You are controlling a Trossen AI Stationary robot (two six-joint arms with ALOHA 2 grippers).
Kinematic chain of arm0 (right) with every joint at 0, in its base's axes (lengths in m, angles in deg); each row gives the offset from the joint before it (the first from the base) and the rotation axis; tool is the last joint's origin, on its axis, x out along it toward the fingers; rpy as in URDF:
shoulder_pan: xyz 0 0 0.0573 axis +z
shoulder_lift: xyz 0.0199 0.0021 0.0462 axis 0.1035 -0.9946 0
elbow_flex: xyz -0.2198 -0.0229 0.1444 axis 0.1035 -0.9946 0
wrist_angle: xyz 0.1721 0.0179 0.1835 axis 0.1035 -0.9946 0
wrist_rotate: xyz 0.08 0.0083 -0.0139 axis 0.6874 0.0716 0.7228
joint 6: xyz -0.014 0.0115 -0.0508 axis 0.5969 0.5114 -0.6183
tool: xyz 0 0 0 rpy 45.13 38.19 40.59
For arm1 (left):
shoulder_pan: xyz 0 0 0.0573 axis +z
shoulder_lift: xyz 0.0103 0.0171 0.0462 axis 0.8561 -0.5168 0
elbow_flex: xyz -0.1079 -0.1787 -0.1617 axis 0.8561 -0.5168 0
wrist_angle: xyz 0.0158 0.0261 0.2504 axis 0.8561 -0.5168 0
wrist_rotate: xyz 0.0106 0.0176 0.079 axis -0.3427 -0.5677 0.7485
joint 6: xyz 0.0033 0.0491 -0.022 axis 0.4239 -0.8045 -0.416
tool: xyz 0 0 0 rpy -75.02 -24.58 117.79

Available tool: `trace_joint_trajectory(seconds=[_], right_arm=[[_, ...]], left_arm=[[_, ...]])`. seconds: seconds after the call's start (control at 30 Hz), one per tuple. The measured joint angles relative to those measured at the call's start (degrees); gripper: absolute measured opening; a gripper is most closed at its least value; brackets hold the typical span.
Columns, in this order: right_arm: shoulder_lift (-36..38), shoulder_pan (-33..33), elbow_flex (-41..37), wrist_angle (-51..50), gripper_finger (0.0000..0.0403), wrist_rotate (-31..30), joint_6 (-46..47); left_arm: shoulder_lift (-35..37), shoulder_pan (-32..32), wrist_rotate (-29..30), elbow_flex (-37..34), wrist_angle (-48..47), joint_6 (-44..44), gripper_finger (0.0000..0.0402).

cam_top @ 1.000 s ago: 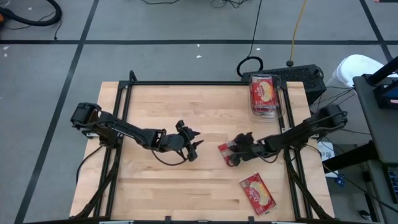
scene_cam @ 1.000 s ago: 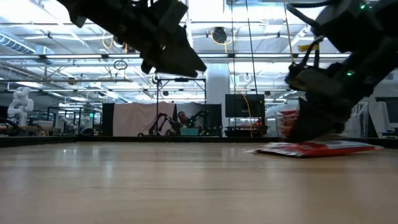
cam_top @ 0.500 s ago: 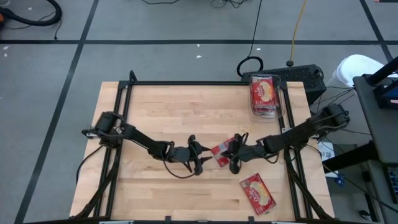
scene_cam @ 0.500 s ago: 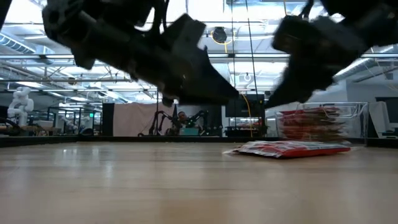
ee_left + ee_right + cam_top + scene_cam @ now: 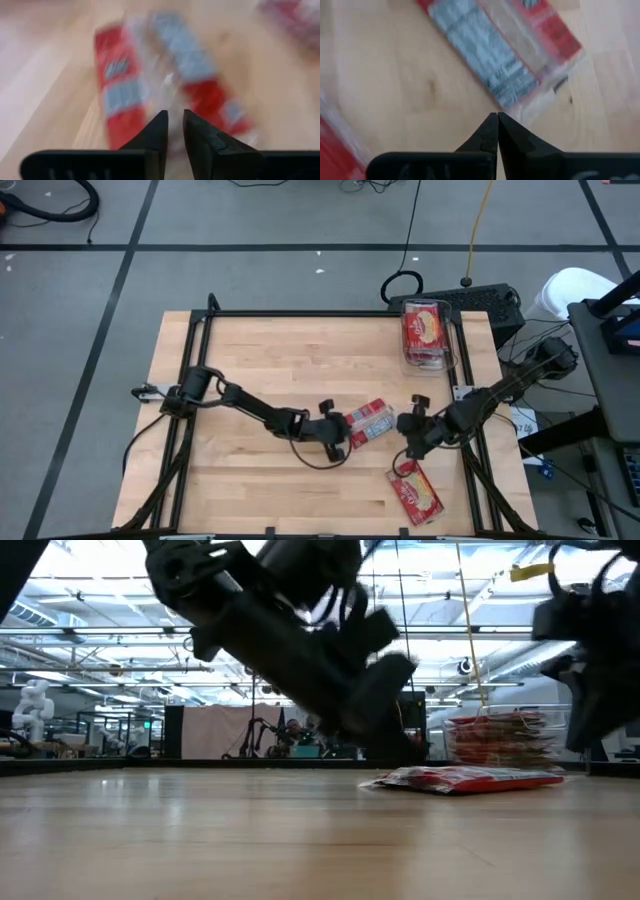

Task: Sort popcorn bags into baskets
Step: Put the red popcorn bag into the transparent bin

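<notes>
One popcorn bag (image 5: 368, 422) lies flat on the table, grey-white back up; it also shows in the low view (image 5: 465, 780) and in both wrist views (image 5: 165, 75) (image 5: 490, 50). My left gripper (image 5: 340, 432) (image 5: 175, 114) is at its left end, fingers a narrow gap apart. My right gripper (image 5: 402, 432) (image 5: 496, 116) is shut over bare wood just right of that bag. A second bag (image 5: 415, 492), picture side up, lies nearer the table's near edge. The clear basket (image 5: 426, 363) at the far right holds several bags. My left gripper comes at the bag's left end (image 5: 150, 117) slanting down from the table's left. The wrist view is blurred, so I cannot tell whether its fingertips touch the bag. The bag lies flat on the table.
The table's left half and far middle are bare wood. A black metal frame (image 5: 300, 313) runs round the tabletop. A black device (image 5: 470, 298) and cables sit beyond the far right corner, behind the basket.
My left gripper has travelled toward the table's right and come down at the bag. My right gripper, which stood over the bag a second ago, has drawn back toward the right and is clear of it. The bag has slid a little leftward and now lies uncovered.
</notes>
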Motion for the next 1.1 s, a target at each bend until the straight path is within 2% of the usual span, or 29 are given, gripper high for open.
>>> trace_joint_trajectory(seconds=[0.13, 0.37, 0.53, 0.67, 0.83, 0.97, 1.1], right_arm=[[-1.0, 0.9, -0.7, -0.8, 0.0026, -1.8, -0.7], [-2.2, 1.2, -4.4, 2.2, 0.011, -2.9, -6.0], [-2.0, 1.2, -7.7, 8.6, 0.0175, -3.5, -8.6], [-2.0, 1.2, -10.1, 14.9, 0.0208, -5.6, -12.4], [-2.2, 1.3, -11.1, 18.7, 0.0213, -10.6, -16.6], [-2.5, 1.2, -11.2, 20.9, 0.0194, -15.3, -20.3], [-3.5, 1.2, -11.2, 23.7, 0.0166, -16.2, -23.2]], left_arm=[[0.0, 1.3, 0.5, 0.0, -3.6, 2.6, 0.0046], [-0.2, 2.2, 0.4, -0.2, -5.8, 3.6, 0.004], [-0.2, 2.3, -0.1, -0.2, -5.9, 3.5, 0.004], [-0.2, 2.3, -0.3, -0.2, -6.0, 3.5, 0.004], [-0.3, 2.3, -0.4, -0.2, -6.0, 3.6, 0.004], [-0.3, 2.3, -0.5, -0.3, -6.0, 3.5, 0.004], [-0.3, 2.3, -0.4, -0.3, -6.1, 3.5, 0.004]])
